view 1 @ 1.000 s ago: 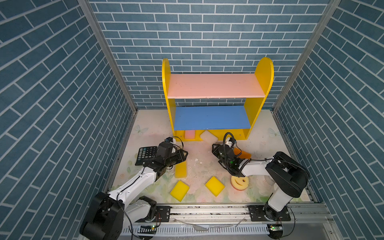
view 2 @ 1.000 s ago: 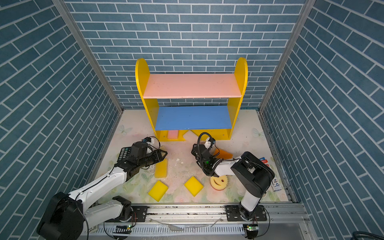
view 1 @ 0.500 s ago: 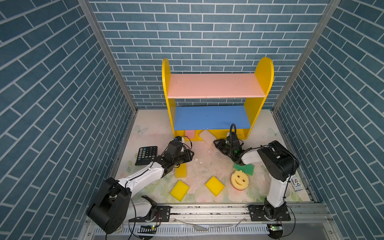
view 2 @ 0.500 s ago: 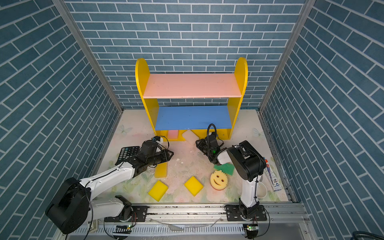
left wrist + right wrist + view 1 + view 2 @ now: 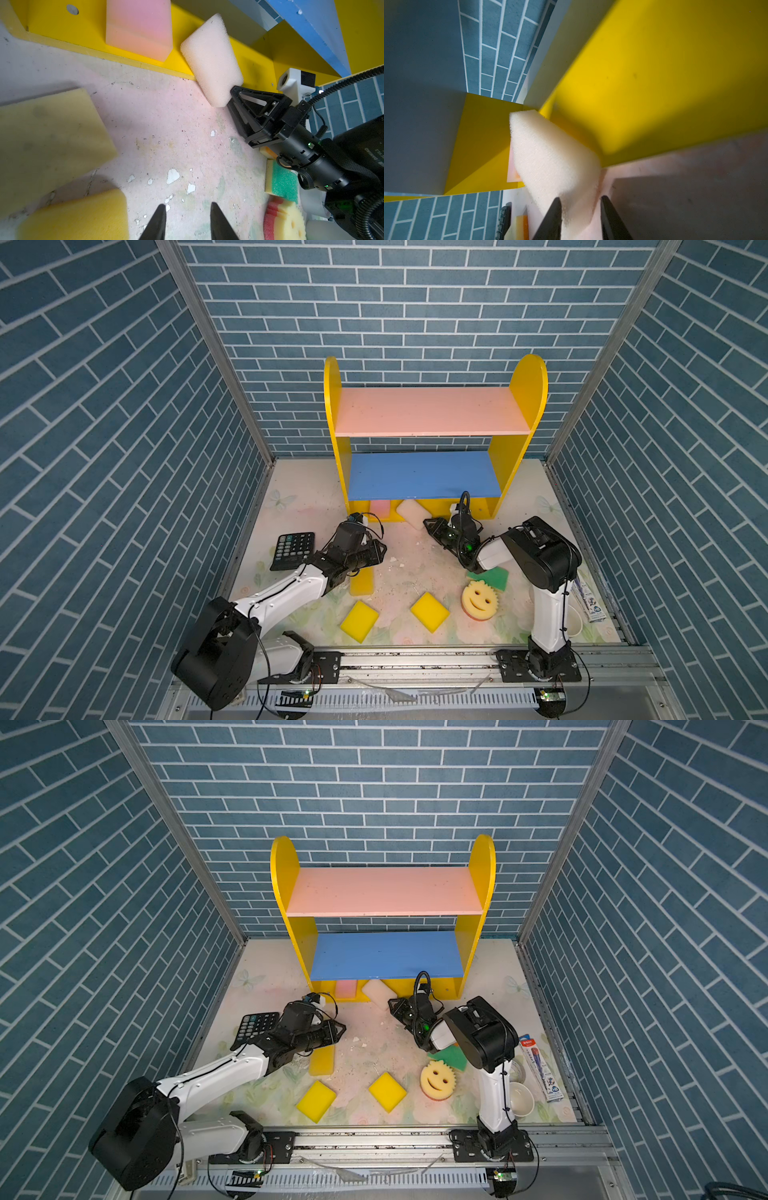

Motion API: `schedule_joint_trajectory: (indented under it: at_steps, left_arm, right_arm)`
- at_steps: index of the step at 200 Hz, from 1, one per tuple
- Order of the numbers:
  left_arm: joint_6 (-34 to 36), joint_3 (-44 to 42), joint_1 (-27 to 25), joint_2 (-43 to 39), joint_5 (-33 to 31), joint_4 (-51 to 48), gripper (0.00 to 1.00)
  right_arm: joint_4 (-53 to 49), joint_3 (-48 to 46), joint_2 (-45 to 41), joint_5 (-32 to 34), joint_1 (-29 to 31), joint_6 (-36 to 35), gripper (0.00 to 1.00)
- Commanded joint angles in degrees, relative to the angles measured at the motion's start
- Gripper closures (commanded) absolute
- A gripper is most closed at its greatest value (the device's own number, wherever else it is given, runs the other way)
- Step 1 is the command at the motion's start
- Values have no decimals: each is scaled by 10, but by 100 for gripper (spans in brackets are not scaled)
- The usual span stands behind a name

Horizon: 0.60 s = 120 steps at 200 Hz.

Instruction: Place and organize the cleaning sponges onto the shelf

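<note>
— So, what is the right gripper doing?

— It is stretching out low at the front of the shelf, jaws standing narrow. The near end of the white sponge is sitting between its fingertips. One finger is touching the foam, but I cannot tell whether the pair is actually pinching it.

— And how is that sponge lying?

— It is lying askew across the front edge of the yellow base. Its far end is resting on the base under the blue board, and its near end is hanging over the floor toward the gripper. The pink sponge is sitting on the base just beside it.

— Is the left gripper holding anything?

— Nothing. Its jaws are standing a little apart, with only bare floor showing between them. It is pointing across toward the right gripper, well apart from the white sponge.

— What is lying around it?

— The tan sponge is lying on the floor just beside it, partly under the arm in both top views. Toward the front rail, a yellow sponge and a second yellow sponge are lying flat, apart from each other. The smiley is resting by the right arm, right up against the green sponge, which that arm is partly hiding. The calculator is lying beyond the left arm, near the wall.
</note>
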Motion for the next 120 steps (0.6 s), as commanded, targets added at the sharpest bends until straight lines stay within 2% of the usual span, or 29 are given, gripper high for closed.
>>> schedule_joint_trajectory:
  at_steps: [1, 24, 41, 120]
  left_arm:
    - [14, 4, -4, -22, -10, -20, 63]
    - [14, -7, -3, -42, -18, -29, 63]
    - [17, -11, -2, -58, -20, -41, 63]
    - [31, -35, 0, -147, -45, -102, 62]
  right_arm:
    - [29, -4, 11, 37, 16, 17, 80]
    - [40, -16, 12, 62, 25, 33, 93]
    - [47, -29, 9, 86, 31, 48, 100]
    - [37, -106, -47, 244, 78, 113, 100]
